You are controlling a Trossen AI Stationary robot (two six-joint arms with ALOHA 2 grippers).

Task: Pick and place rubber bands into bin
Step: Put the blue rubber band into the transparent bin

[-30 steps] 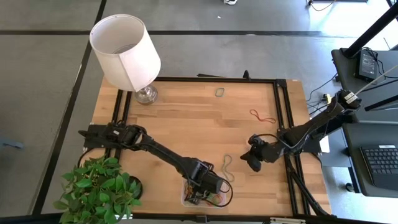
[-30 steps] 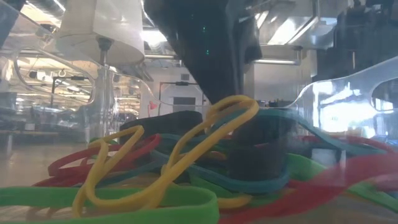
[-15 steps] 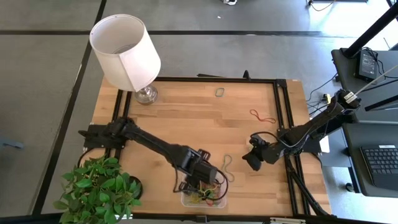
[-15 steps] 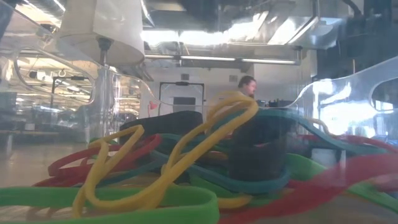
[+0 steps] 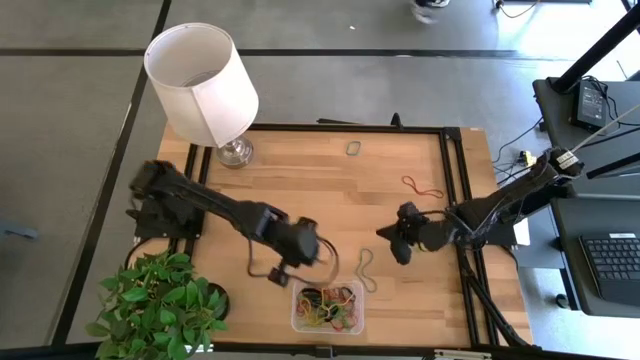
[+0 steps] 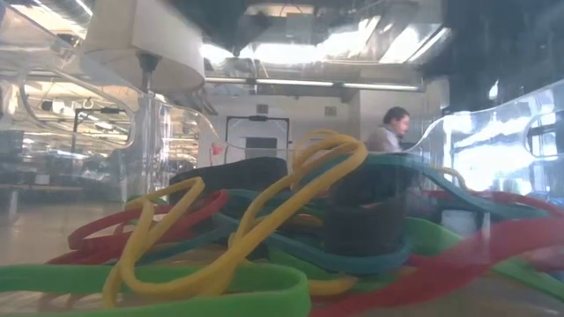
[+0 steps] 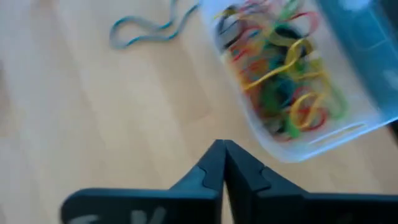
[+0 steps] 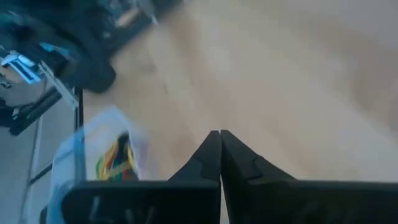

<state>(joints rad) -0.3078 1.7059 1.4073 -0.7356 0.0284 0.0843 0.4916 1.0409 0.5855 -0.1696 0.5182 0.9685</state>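
We see both grippers pressed together and empty above the wooden table.
The left gripper hangs just beside the clear bin of tangled rubber bands; one grey-green band lies loose between it and the right gripper.

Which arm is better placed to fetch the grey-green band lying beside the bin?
Either could; marginally the right. The grey-green band lies between both shut, empty hands, with the right hand slightly nearer than the left hand.

Overhead camera straight down, low camera outside bin, wrist cameras sharing it
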